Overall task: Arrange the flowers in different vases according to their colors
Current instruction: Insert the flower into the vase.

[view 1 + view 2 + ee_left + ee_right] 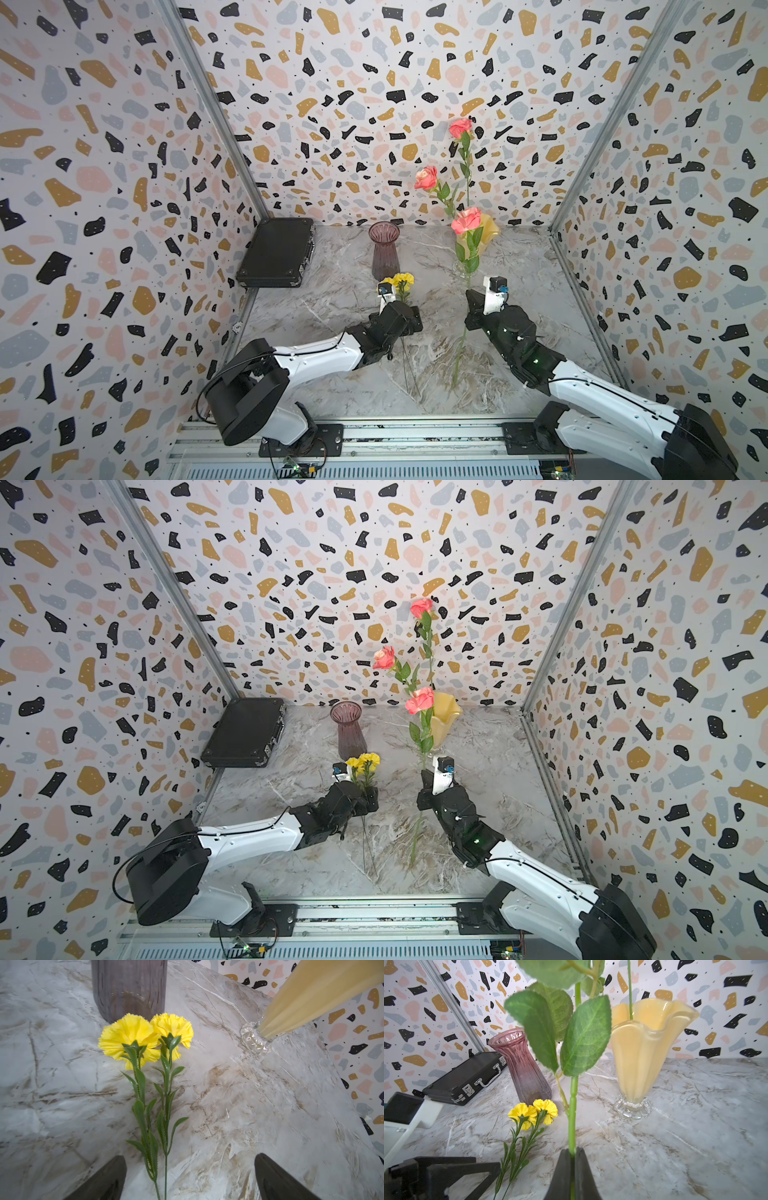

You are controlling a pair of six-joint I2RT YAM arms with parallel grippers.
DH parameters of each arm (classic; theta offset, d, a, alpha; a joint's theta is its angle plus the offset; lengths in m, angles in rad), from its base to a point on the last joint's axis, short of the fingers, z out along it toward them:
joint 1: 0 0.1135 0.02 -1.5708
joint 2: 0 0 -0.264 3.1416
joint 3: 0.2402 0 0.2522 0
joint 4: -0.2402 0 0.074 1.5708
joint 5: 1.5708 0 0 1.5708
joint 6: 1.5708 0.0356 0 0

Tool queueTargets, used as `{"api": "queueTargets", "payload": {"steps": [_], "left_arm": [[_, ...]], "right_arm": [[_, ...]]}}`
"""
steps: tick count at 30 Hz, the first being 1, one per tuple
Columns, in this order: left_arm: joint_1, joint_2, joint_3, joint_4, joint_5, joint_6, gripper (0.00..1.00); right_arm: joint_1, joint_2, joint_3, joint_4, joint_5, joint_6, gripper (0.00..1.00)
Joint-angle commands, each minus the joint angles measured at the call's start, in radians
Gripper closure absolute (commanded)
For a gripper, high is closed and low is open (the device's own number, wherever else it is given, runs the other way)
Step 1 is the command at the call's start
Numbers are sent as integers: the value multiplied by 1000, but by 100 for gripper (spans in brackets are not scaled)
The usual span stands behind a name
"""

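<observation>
Two pink roses (426, 178) stand in the yellow vase (493, 232); right hand (572, 1157) pinches the third rose (465, 220) beside it — left hand (190, 1159) wide, empty; yellow carnations (145, 1036), purple vase (384, 249) untouched.

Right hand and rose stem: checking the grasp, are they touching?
Touching. The right wrist view shows the right hand shut on the rose stem, no gap.

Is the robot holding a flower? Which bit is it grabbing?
Yes. The right hand is shut on a pink rose, pinching its green stem below the leaves, partway down. The left hand is open and holds nothing.
</observation>
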Motion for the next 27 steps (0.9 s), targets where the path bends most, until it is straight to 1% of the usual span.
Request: {"api": "queueTargets", "payload": {"steps": [1,3,5,8,10,13,15,18,20,21,23,24,25,27], "left_arm": [[-1,0,20,-49,-34,-57,1],[-1,-13,10,-41,-33,-61,0],[-1,-30,-3,-31,-48,-63,0],[0,-54,-30,-8,-87,-65,0],[-2,-73,-52,14,-104,-66,0],[-1,-103,-80,37,-122,-82,1],[-1,-118,-91,31,-157,-104,1],[-1,-142,-92,-73,-293,-215,1],[-1,-156,-89,-185,-425,-326,0],[-1,-160,-85,-253,-486,-404,1],[-1,-164,-80,-424,-590,-619,0],[-1,-166,-85,-457,-615,-668,1],[-1,-170,-94,-461,-631,-688,0],[-2,-177,-105,-446,-638,-681,0]], "right_arm": [[1,-30,4,-10,48,-45,100],[1,-42,27,-40,30,-55,100],[1,-41,33,-23,25,-84,100],[1,-38,22,37,105,-107,100],[1,-40,38,37,162,-103,100],[1,-30,112,-14,205,-113,100],[0,-10,171,-23,217,-148,100],[-1,27,273,-27,243,-242,100],[-1,51,343,-27,270,-332,100],[-3,66,372,-16,286,-362,100],[-19,99,439,0,306,-415,100],[-29,112,466,0,305,-424,100],[-43,130,498,1,301,-426,100],[-69,165,551,8,291,-425,100]]}}
